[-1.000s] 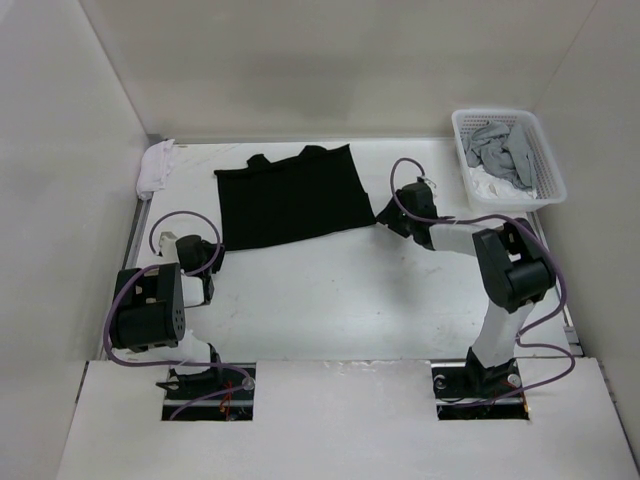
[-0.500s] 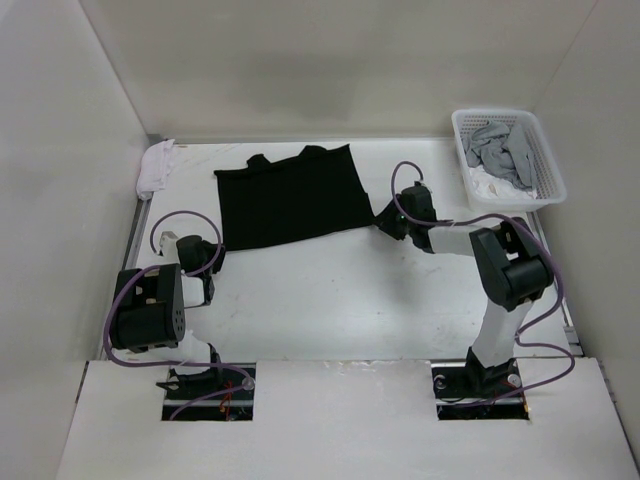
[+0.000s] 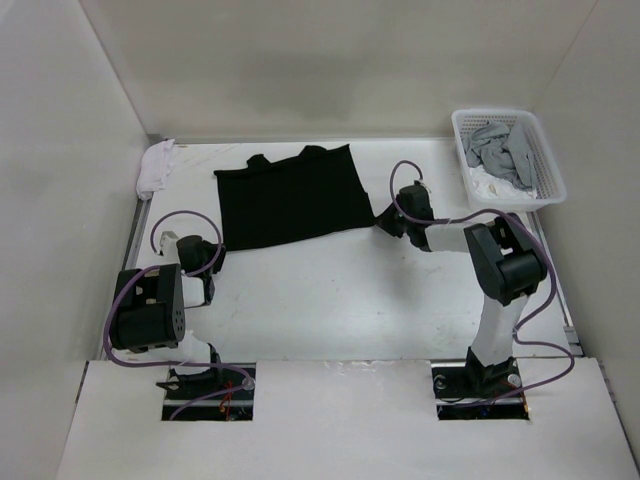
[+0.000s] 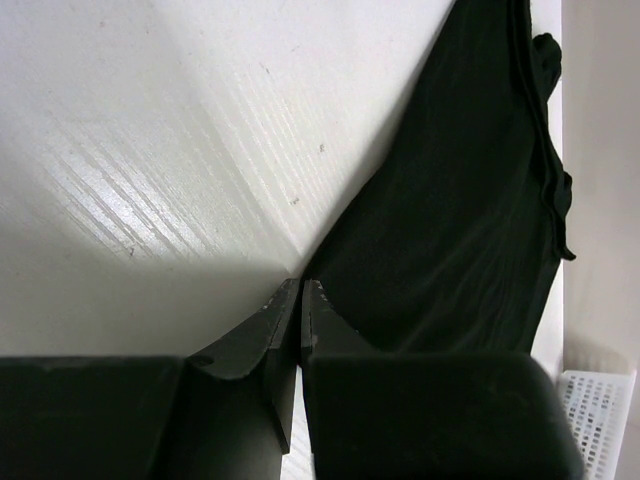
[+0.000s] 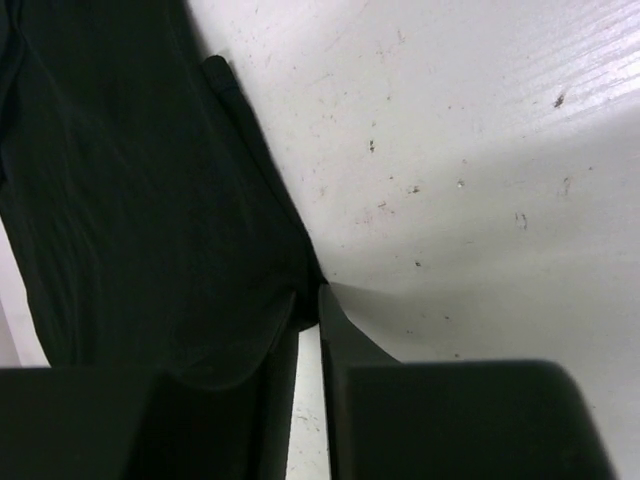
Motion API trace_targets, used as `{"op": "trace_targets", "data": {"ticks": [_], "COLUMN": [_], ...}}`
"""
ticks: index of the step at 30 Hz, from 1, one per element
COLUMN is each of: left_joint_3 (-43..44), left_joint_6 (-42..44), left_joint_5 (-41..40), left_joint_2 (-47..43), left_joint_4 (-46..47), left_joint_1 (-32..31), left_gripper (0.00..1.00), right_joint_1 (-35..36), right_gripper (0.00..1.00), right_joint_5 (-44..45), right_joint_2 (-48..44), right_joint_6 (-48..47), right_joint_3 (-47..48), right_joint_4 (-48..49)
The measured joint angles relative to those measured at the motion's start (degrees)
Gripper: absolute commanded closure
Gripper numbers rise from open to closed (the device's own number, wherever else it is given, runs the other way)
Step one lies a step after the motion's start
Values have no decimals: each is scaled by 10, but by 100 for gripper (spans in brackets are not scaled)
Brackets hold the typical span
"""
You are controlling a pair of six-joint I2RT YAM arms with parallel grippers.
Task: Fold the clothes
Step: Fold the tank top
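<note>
Clothes point(image 3: 290, 195) lie spread flat on the white table point(image 3: 330, 290), left of the basket point(image 3: 463, 150) and well apart from it. Main risk is a bad pinch: the fabric looks thin and limp, so a jaw at the very corner may catch one layer or nothing, and then the corner slips out or one side rises alone and the fold comes out skewed. A low pull would drag the whole sheet and wrinkle it. It is matte black soft cloth, roughly a trapezoid, its far edge lumpy with a notch, while the edge facing the basket has a thicker rolled hem. The table is hard and scuffed, with specks and fine ridged streaks. The basket is rectangular white plastic mesh and holds crumpled grey and white garments point(image 3: 500, 150). A small white cloth point(image 3: 155, 168) sits bunched beyond the clothes, on the side away from the basket. The right gripper point(image 5: 307, 292) sits at the corner nearest the basket, jaws drawn to a slim gap; can't tell if any fabric is caught. The left gripper point(image 4: 300, 283) is clenched at the near corner farthest from the basket, the cloth likely pinched. Fingers are black, hard and tapered.
</note>
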Motion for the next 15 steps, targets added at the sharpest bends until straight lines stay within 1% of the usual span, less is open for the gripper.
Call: {"op": "trace_targets", "data": {"ticks": [4,7,9,12,15], "left_joint_3": [0,-1,-5,-9,0], "left_joint_6": [0,0,0,1,14], "left_joint_5": [0,0,0,-2,-8], "left_joint_2": [0,-6,-29,-120,-276], "left_joint_4": [0,-3,-14,-59,-136], "left_joint_1": [0,-1,-5,-25,-49], "left_gripper": [99,100,100,100,100], "right_joint_1": [0,1,4,19,52], "right_gripper": [96,98,99,99,99], "right_joint_5": [8,13,24,47,82], "right_joint_2": [1,1,-8,-64,-174], "right_joint_6": [2,0,-7,-25,-51], "right_joint_3": [1,0,-10,-48,-89], "right_joint_4": [0,6,13,12,-4]}}
